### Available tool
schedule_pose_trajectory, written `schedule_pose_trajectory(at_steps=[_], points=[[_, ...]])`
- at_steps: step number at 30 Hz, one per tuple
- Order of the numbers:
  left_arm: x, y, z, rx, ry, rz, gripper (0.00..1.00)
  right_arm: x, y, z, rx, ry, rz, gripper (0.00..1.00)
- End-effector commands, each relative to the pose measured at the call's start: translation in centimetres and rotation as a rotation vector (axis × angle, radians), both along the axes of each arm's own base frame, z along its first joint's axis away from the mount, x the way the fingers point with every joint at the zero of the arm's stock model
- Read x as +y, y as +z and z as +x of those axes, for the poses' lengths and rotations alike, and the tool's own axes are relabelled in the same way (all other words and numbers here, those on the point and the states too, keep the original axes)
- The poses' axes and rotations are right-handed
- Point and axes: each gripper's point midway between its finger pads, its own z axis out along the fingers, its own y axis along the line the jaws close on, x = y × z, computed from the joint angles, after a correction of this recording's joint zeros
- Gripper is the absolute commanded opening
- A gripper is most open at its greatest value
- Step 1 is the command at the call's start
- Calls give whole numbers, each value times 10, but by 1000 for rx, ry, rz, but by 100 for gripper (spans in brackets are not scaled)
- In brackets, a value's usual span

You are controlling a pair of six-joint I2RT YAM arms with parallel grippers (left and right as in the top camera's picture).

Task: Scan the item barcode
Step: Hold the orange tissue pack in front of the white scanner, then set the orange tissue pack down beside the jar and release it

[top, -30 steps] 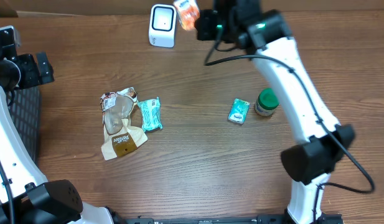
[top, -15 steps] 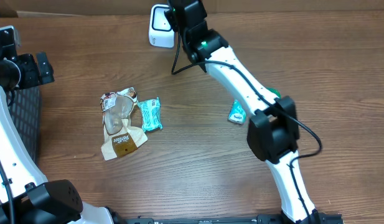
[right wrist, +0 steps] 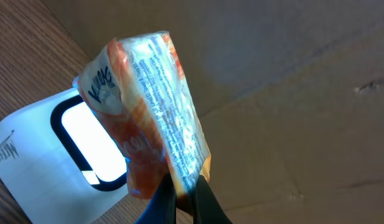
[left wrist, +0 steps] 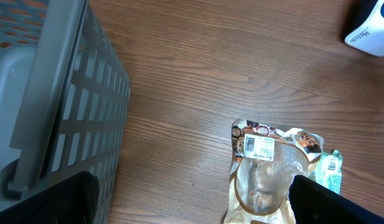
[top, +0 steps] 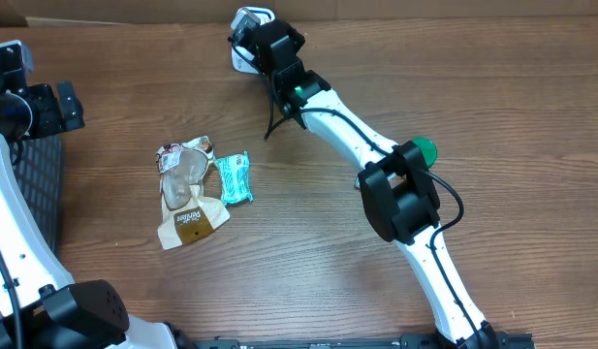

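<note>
Wooden tabletop (top: 308,281), cardboard wall (right wrist: 291,93) behind. Nearest me, toward the left edge, a crumpled brown-and-clear snack pouch (top: 187,194) and a teal foil packet (top: 233,177) lie touching, probably waiting their turn. Left gripper (left wrist: 192,205) hangs released, jaws wide and empty, beside the grey slatted plastic basket (left wrist: 48,93) at the left edge, out of the way. Further back, a green-lidded jar (top: 424,152) peeks from behind the right arm (top: 337,131). At the far edge, right gripper (right wrist: 181,198) is clenched on the bottom seam of the orange-and-white foil sachet (right wrist: 148,112). It holds the sachet upright just in front of the white box scanner (right wrist: 61,155) and its lit window, so the print can face the reader. Can't make out the barcode itself.
</note>
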Motion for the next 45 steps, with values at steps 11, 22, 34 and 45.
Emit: schedule_pose_trajectory(at_steps=[11, 22, 34, 45], points=[[-1, 3, 1, -4, -25, 16, 100, 4, 29, -9, -3, -56, 102, 4], [-1, 3, 1, -4, -25, 16, 100, -24, 157, -106, 334, -122, 598, 4], [-1, 3, 1, -4, -25, 16, 99, -117, 97, -236, 1060, -458, 627, 4], [-1, 3, 1, -4, -25, 16, 100, -178, -14, -252, 1236, -752, 564, 4]])
